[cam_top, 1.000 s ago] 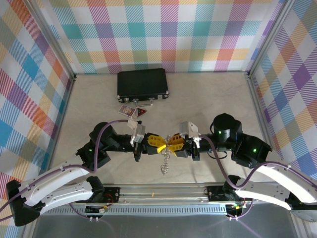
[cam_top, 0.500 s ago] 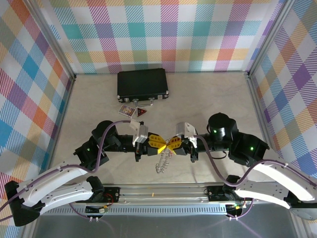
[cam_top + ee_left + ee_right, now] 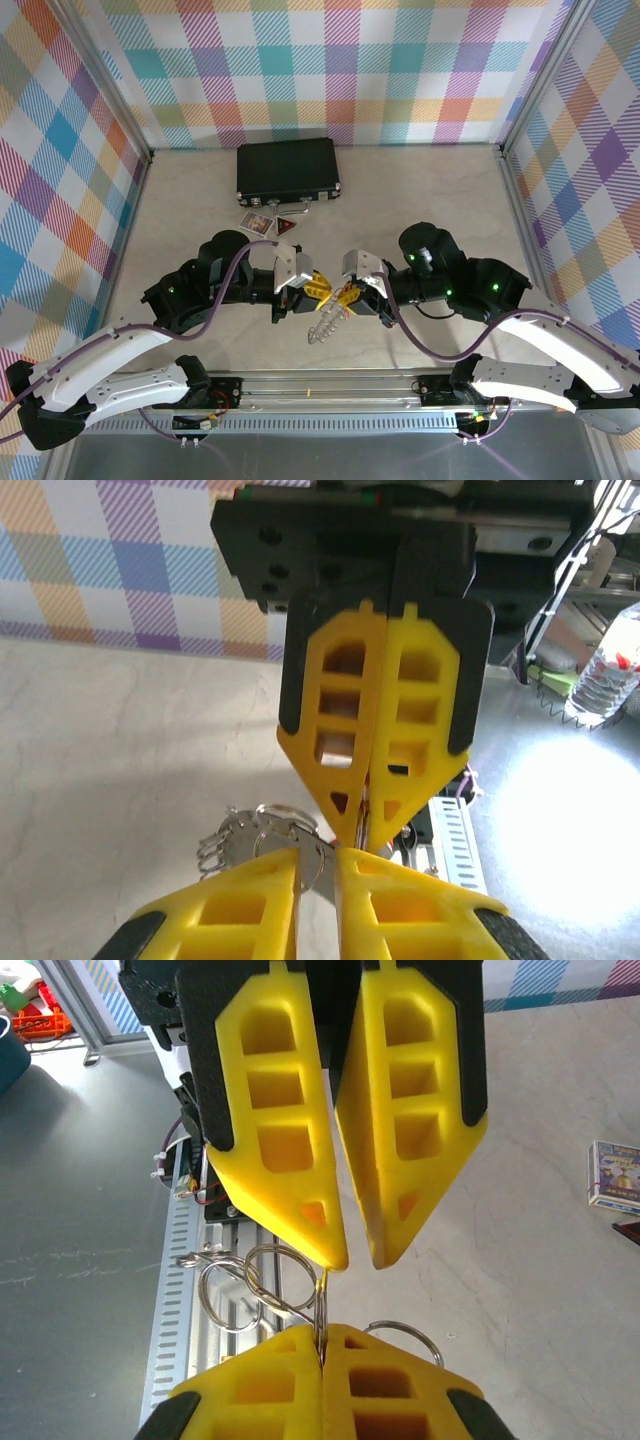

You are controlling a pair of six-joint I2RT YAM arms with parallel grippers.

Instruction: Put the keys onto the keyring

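Note:
The keyring [image 3: 325,325], a thin metal ring with several small silvery rings and pieces, hangs between my two yellow-fingered grippers above the table's near middle. My right gripper [image 3: 345,293] is shut on the ring's wire. In the right wrist view its fingertips [image 3: 322,1345] pinch that wire, with loops of the keyring [image 3: 265,1290] to the left. My left gripper [image 3: 322,290] faces it tip to tip, its jaws slightly apart. Part of the keyring [image 3: 255,835] shows in the gap of the left gripper [image 3: 318,865]. I cannot pick out the keys among the small things in front of the case.
A black case [image 3: 288,170] lies at the back middle. In front of it lie a small picture card [image 3: 257,222] and a red triangular card [image 3: 288,227]. Plaid walls close in the table on three sides, and a metal rail [image 3: 330,385] runs along the near edge.
My right gripper has shut on the keyring and my left gripper's jaws have parted. Both grippers have shifted slightly down, and the hanging cluster has swung to a slant.

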